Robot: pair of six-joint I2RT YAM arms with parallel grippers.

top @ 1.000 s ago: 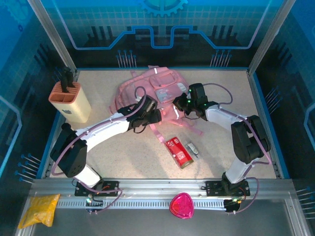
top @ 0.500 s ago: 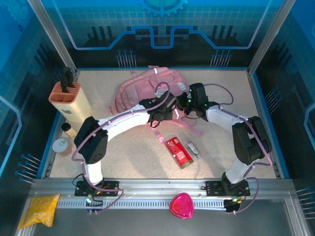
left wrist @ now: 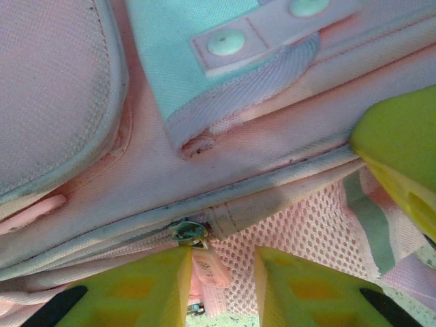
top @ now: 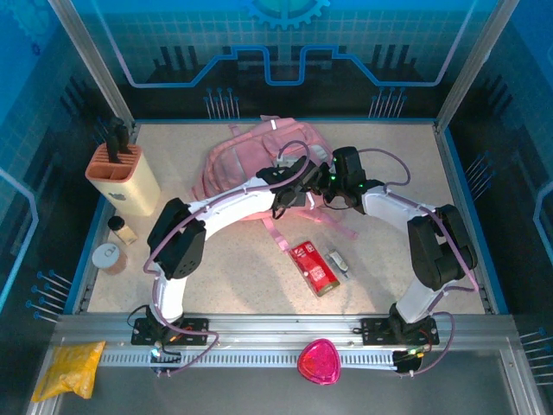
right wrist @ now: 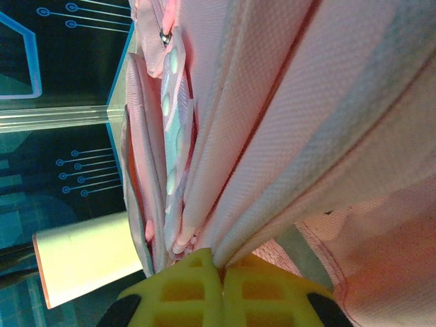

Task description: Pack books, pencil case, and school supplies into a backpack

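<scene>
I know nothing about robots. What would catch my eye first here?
A big pink backpack lies far back on the table, with both hands at it. The right hand pinches a fold of its fabric, while the left hand straddles a zip pull. Nearer, a glossy red pencil case lies unpacked.
</scene>
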